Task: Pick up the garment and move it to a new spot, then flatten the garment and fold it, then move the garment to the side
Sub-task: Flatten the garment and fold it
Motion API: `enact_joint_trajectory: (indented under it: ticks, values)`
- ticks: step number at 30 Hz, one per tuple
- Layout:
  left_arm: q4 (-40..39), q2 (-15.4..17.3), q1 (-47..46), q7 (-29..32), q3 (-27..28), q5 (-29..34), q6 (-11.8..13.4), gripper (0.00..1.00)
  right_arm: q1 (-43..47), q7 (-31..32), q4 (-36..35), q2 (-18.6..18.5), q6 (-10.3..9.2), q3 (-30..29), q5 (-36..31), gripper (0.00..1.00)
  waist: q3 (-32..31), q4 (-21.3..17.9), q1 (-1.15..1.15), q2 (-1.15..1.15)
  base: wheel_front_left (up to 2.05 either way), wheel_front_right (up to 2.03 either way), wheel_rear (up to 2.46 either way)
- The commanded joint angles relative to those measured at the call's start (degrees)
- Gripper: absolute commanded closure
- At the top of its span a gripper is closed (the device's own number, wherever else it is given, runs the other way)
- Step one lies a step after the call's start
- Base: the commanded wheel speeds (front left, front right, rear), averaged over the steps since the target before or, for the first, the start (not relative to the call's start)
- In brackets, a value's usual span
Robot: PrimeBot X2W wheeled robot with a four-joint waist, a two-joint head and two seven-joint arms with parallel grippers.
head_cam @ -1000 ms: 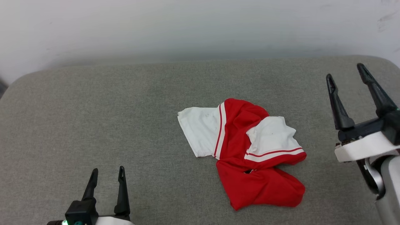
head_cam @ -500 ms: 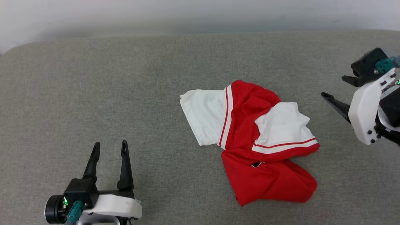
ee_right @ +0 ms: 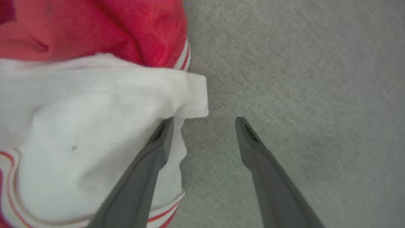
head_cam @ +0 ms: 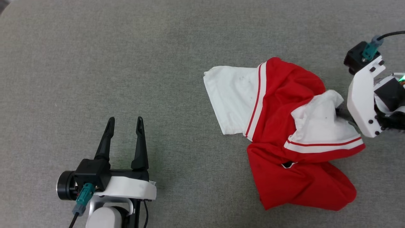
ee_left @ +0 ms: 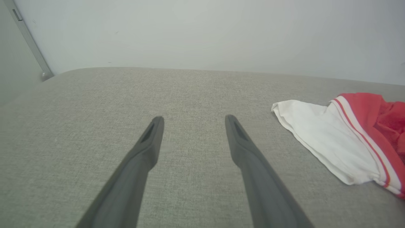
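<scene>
Crumpled red jersey T-shirt (head_cam: 278, 95) not yet lifted; right tool (ee_right: 204, 122), fingers apart, meets its white sleeve (ee_right: 95, 126); left tool (head_cam: 125, 119), apart, sits well away.

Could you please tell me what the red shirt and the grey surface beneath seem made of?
The red, white-sleeved T-shirt looks like soft matte knit jersey: it slumps in limp folds. The grey surface seems woven upholstery fabric, with fine flecked weave.

I read no text or number here; the garment (head_cam: 278, 95) shows me only an illegible black fleck (head_cam: 287, 164).
</scene>
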Motion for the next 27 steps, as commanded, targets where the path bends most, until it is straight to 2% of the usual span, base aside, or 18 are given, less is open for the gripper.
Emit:
enact_joint_trajectory:
  ticks: [1,8,9,10,11,20,27]
  values:
    - [-0.2,-0.1,-1.1,-0.2,-0.4,-0.3,0.4,0.00,0.0,-0.1,0.8,0.7,-0.04,1.7,0.5,0.00,1.9,1.9,-0.01,0.00,0.00,0.00,0.00]
    - [-0.1,-0.1,-1.6,-0.2,-0.7,-0.5,1.1,0.00,4.2,-2.4,4.5,2.4,-0.02,10.0,1.6,0.00,2.4,2.5,-0.01,0.00,0.00,0.00,0.00]
    - [0.0,-0.1,-1.4,-0.2,-0.7,-0.5,1.2,0.00,4.1,-3.6,4.8,2.7,-0.02,10.4,1.6,0.03,2.1,2.4,-0.01,0.00,0.00,0.00,0.00]
    - [0.1,-0.1,-1.1,-0.2,-0.6,-0.5,1.4,0.00,3.6,-4.8,4.8,2.8,-0.02,10.8,1.2,0.66,1.7,2.2,-0.01,0.00,0.00,0.00,0.00]
    - [0.2,-0.1,-0.8,-0.2,-0.5,-0.4,1.4,0.00,2.7,-6.2,4.8,2.7,-0.02,11.2,0.9,1.00,1.3,2.0,-0.01,0.00,0.00,0.00,0.00]
    - [0.5,-0.1,1.5,-0.2,-0.2,0.3,1.5,0.00,-4.0,-18.0,4.9,1.3,-0.04,9.8,2.6,1.00,-4.8,-0.1,-0.01,0.00,0.00,0.00,0.00]
    - [0.6,-0.1,5.3,-0.2,0.4,0.7,1.8,0.00,-5.5,-26.0,0.1,-3.9,-0.04,9.9,3.5,1.00,-9.6,-2.0,-0.01,0.00,0.00,0.00,0.00]
